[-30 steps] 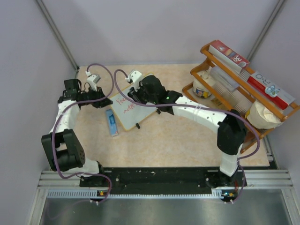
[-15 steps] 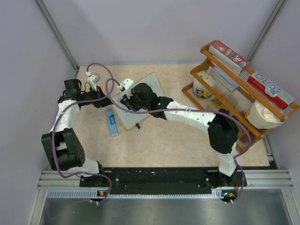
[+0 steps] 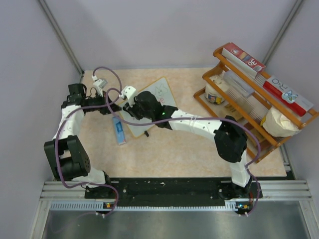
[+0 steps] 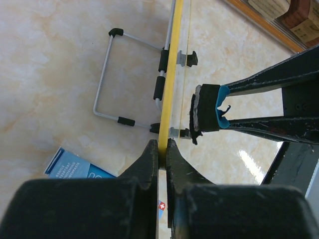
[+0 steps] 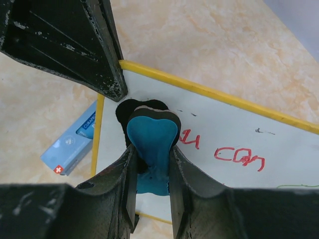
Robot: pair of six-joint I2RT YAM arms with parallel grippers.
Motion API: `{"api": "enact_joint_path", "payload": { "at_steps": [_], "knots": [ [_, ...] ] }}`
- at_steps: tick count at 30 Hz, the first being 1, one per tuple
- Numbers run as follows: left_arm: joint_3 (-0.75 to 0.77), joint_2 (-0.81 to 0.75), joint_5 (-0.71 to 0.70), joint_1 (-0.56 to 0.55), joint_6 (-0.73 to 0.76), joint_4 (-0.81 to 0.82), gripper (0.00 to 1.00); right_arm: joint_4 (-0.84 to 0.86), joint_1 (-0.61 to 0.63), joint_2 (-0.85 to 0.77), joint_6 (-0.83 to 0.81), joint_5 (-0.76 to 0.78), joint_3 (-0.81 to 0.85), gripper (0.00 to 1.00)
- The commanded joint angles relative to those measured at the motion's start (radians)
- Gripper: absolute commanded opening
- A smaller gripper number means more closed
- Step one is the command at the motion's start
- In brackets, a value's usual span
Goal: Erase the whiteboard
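Nearest the arm bases, a blue toothpaste box (image 3: 118, 130) lies flat on the tabletop (image 3: 164, 154), just to the near-left of the right gripper (image 5: 151, 154) and outside the wiping path.

The left gripper (image 4: 162, 147) is pinched tight on the yellow frame of the whiteboard (image 4: 173, 50) at its left edge. This steadies the board, and its wire stand (image 4: 107, 82) shows behind the frame. Just beside it, the right gripper is closed on a blue eraser (image 5: 152, 132). The eraser's dark felt face is held just off the white surface in the corner next to the left gripper.

The step in hand looks like lining up a wipe stroke at its left end. Beyond the right gripper, toward the board's far side, red writing (image 5: 239, 158) is not yet cleaned, with faint green marks further out.

To do this well, keep the eraser flat under even, moderate pressure. Sweep it away from the left gripper over the red letters in overlapping passes. Too hard a push could pivot the board in the clamp or tip it over.

A wooden rack (image 3: 259, 94) stands well apart, far to the right gripper's right.
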Motion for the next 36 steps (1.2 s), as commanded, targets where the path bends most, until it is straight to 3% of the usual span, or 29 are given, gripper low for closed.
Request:
{"api": "enact_joint_path", "payload": {
  "at_steps": [1,36],
  "knots": [
    [0.034,0.025,-0.018,0.004,0.079,-0.038,0.00,0.091,0.014,0.018,-0.025,0.035,0.044,0.00],
    [0.070,0.060,0.013,0.004,0.171,-0.150,0.00,0.235,0.034,0.081,-0.111,0.193,0.001,0.00]
  ]
}}
